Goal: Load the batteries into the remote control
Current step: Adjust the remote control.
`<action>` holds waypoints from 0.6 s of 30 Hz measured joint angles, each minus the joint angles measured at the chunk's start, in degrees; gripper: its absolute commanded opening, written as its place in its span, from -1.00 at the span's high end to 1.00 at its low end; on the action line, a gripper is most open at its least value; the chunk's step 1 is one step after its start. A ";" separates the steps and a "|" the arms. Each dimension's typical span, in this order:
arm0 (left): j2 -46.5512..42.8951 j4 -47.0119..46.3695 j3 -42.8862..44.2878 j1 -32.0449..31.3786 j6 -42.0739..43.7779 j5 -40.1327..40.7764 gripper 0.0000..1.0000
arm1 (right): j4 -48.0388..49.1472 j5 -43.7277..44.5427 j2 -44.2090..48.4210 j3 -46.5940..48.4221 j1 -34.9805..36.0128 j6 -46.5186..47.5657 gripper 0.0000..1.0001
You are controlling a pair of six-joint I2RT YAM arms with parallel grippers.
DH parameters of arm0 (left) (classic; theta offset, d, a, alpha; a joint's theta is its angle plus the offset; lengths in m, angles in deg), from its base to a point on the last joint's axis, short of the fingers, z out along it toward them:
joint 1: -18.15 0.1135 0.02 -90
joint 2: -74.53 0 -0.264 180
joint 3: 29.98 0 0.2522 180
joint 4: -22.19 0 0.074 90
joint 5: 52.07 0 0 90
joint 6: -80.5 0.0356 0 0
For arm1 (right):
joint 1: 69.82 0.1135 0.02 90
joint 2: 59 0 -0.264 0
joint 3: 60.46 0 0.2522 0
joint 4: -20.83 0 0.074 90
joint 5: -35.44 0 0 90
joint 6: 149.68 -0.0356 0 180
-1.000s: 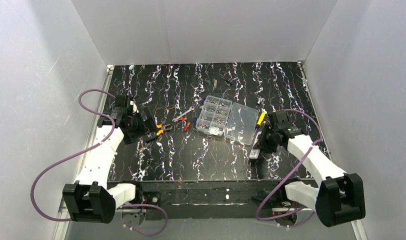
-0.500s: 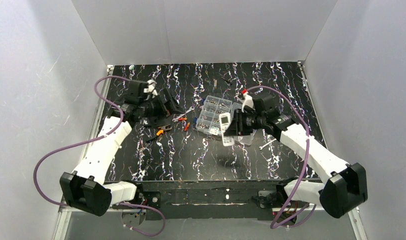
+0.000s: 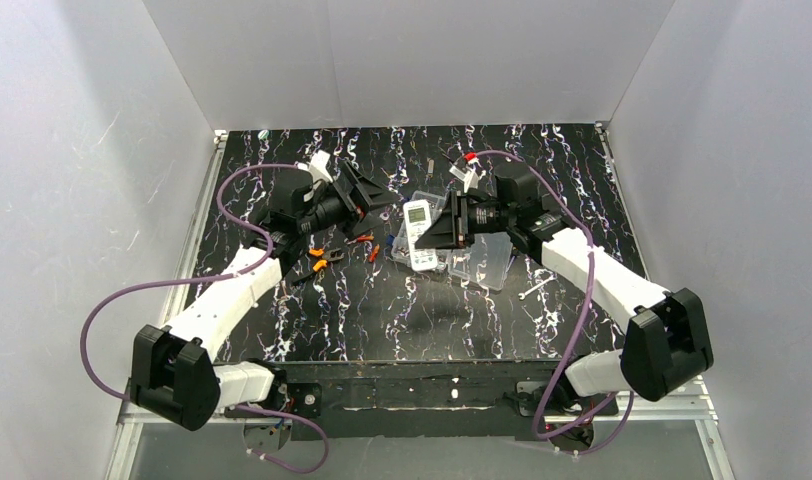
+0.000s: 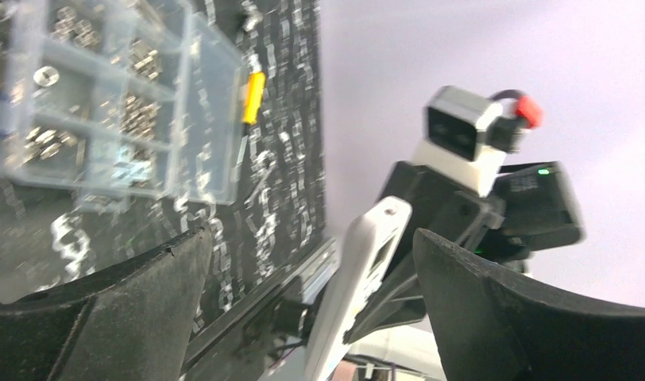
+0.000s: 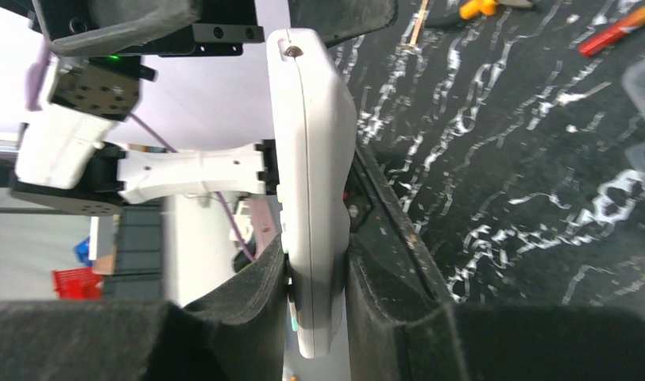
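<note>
My right gripper is shut on the white remote control and holds it in the air above the table's middle, screen side up. In the right wrist view the remote stands edge-on, clamped between both pads. My left gripper is open and empty, raised and facing the remote from the left. In the left wrist view the remote sits in the gap between my spread fingers, touching neither. No batteries show clearly.
A clear plastic compartment box with small metal parts lies open under the remote. Orange-handled pliers, a red tool and small wrenches lie on the black patterned mat. White walls surround the table.
</note>
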 measured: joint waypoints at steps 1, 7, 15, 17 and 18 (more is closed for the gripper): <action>0.24 -2.21 0.00 0.00 -1.14 -0.20 -0.73 | 1.88 -0.81 -0.59 0.00 0.00 -1.79 0.97; 3.08 -9.22 1.42 -0.07 -5.64 -1.73 -0.44 | 11.26 -3.30 -4.04 0.00 0.00 -11.61 0.97; 5.27 -13.49 2.03 -0.98 -8.74 -4.11 -0.16 | 27.06 -5.25 -9.09 -0.02 -0.02 -24.90 0.97; 5.51 -13.94 2.03 -1.29 -9.09 -4.61 -0.05 | 28.89 -5.55 -9.99 -0.02 -0.02 -26.69 0.97; 5.60 -14.14 2.05 -1.44 -9.25 -4.92 0.02 | 29.68 -5.75 -10.43 -0.02 -0.02 -27.39 0.97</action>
